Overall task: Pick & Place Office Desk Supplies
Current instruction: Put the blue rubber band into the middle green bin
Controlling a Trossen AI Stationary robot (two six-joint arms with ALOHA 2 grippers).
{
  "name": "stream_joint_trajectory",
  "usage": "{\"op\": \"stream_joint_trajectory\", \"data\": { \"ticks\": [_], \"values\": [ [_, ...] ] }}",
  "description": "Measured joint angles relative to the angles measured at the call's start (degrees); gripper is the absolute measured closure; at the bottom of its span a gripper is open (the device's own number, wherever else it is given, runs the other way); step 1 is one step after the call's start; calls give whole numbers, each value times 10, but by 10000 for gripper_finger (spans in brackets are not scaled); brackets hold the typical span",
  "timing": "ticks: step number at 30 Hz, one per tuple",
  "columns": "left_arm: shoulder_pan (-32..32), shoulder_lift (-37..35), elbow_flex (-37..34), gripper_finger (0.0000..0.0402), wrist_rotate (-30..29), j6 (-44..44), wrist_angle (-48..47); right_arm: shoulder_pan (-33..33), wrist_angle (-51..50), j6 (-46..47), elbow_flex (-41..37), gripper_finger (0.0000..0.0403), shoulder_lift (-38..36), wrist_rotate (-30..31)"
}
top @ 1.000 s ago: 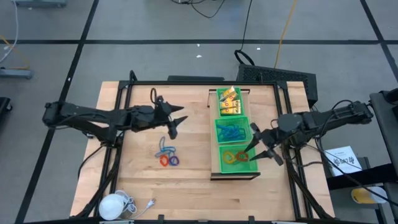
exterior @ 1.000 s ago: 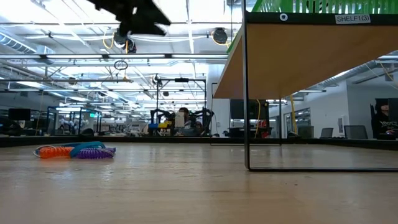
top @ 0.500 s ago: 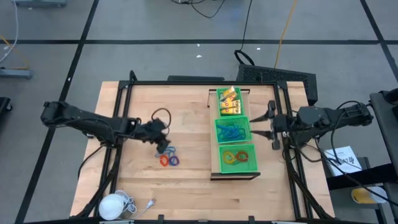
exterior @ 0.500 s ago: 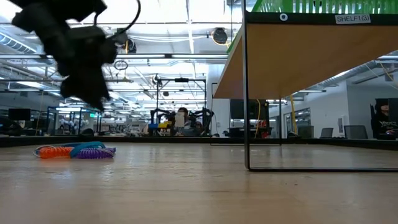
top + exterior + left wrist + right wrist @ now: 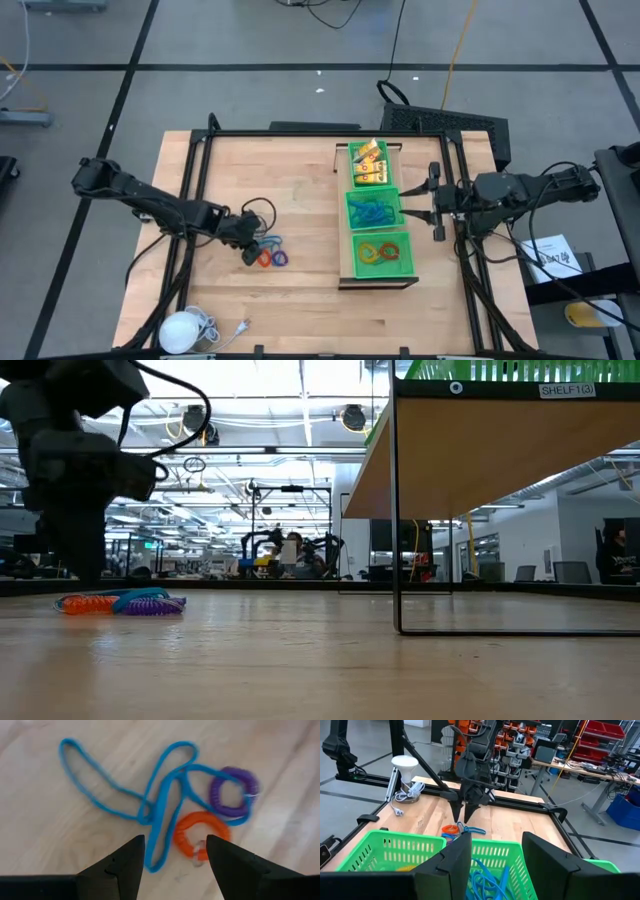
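While poised over the ring pile, left end effector (image 5: 250, 254) has fingers apart, nothing held.
Blue loop (image 5: 150, 805), orange ring (image 5: 200, 835) and purple ring (image 5: 234, 790) lie touching on the wooden surface (image 5: 300, 290), just ahead of its fingertips (image 5: 127, 862). Right end effector (image 5: 433, 211) sits beside the green mesh tray (image 5: 377, 262), fingers apart, empty. Yellow packets (image 5: 368, 163), blue loops (image 5: 373, 211), more rings (image 5: 380, 252) in tray.

Wooden table (image 5: 310, 300), light butcher-block top, black frame along its edges. Lying directly on it: a tangle of blue loop (image 5: 125, 795), orange ring (image 5: 200, 832) and purple ring (image 5: 232, 790), left of centre; a white round object with cord (image 5: 185, 328) at the near left corner; a wire-legged shelf (image 5: 378, 283) holding green mesh trays, right of centre.
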Motion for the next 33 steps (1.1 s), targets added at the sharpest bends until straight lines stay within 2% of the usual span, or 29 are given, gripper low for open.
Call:
{"op": "stream_joint_trajectory", "data": {
  "ticks": [14, 18, 25, 33],
  "values": [
    [-12, 92, 4, 185, -22, 0, -14, 0, 0, 0, -1, 238, 7, 0],
    [-11, 92, 3, 235, -26, 1, -18, 0, 0, 1, -8, 238, 7, 0],
    [-8, 91, 1, 380, -35, 4, -32, 0, 8, 1, -20, 238, 7, 0],
    [0, 41, 11, 396, -20, -6, -48, 0, 20, 0, -22, 238, 7, 0]
  ]
}}
